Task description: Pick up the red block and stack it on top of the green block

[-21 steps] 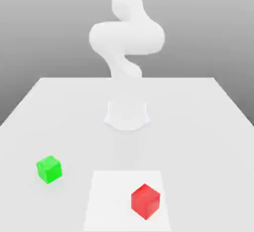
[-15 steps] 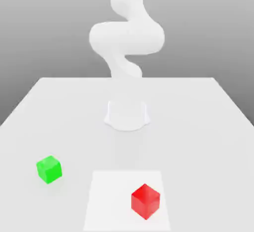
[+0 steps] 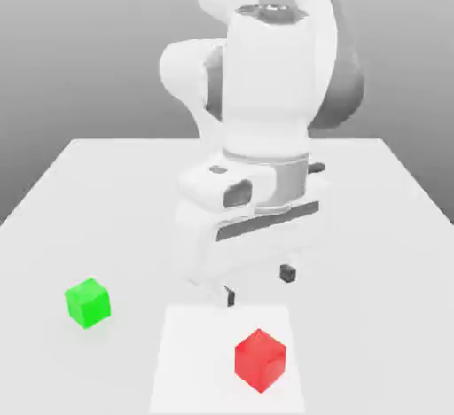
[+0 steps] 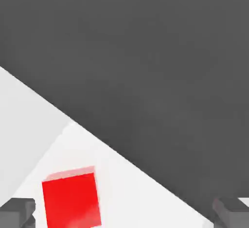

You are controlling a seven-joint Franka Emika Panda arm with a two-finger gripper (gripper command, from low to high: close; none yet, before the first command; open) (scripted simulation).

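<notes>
Grey backdrop and a pale counter (image 3: 390, 227) frame the scene, with a lighter square patch (image 3: 191, 360) at the near edge carrying the red block (image 3: 261, 360). Above and just behind that block hangs the claw (image 3: 258, 285), spread wide and empty, its 2 fingertips (image 4: 17, 211) far enough apart to straddle the cube, which lies nearer 1 finger than the other, so I judge it must shift sideways before descending. Well apart, toward the exterior view's left of the claw, the green block (image 3: 88, 302) sits untouched as the stacking base.
</notes>
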